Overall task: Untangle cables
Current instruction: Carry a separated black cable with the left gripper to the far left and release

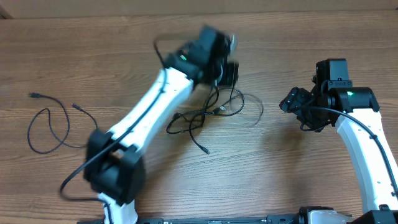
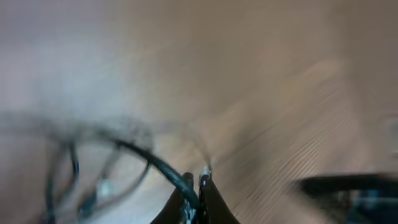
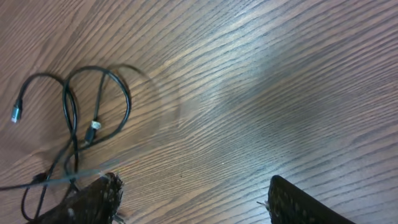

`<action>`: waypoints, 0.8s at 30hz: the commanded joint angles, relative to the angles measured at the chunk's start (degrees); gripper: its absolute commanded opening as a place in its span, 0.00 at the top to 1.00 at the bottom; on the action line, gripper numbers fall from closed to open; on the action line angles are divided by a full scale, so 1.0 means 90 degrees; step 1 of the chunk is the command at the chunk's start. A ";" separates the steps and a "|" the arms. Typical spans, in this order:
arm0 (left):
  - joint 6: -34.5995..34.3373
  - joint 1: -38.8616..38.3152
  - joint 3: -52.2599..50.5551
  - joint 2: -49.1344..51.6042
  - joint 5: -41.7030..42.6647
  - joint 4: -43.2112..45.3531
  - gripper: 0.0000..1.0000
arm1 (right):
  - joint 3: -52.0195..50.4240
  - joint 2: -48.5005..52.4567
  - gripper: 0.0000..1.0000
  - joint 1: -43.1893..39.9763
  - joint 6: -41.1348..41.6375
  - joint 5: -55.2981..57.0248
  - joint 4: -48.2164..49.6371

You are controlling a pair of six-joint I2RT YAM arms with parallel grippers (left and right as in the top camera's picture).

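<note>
A bunch of thin black cables [image 1: 208, 115] lies tangled at the table's middle, with silver-tipped plugs. My left gripper [image 1: 225, 71] is above its far edge and shut on one black cable [image 2: 163, 169], which runs up from the bunch between the fingers [image 2: 196, 186]; this view is blurred. The bunch also shows in the right wrist view [image 3: 81, 124], with a silver plug end [image 3: 16, 112]. My right gripper [image 1: 298, 106] is open and empty to the right of the bunch, its fingers [image 3: 193, 202] wide apart above bare wood. A separate looped black cable [image 1: 50, 121] lies at the far left.
The left arm [image 1: 143, 112] stretches diagonally over the table from the front left. The right arm [image 1: 364, 137] stands at the right edge. The wooden table [image 1: 286, 174] carries nothing else.
</note>
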 commanded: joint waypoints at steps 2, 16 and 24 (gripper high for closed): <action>0.0529 0.0311 0.1440 -0.1059 -0.0114 0.0034 0.96 | 0.0066 -0.0049 0.26 -0.0007 -0.0024 -0.0002 0.0029; 0.0891 0.1256 0.3067 -0.2125 -0.0141 0.0024 0.96 | 0.0066 -0.0049 0.26 -0.0007 -0.0024 -0.0002 0.0034; 0.1098 0.1783 0.3065 -0.2215 -0.1928 -0.0845 0.96 | 0.0066 -0.0046 0.26 -0.0007 -0.0024 -0.0002 0.0027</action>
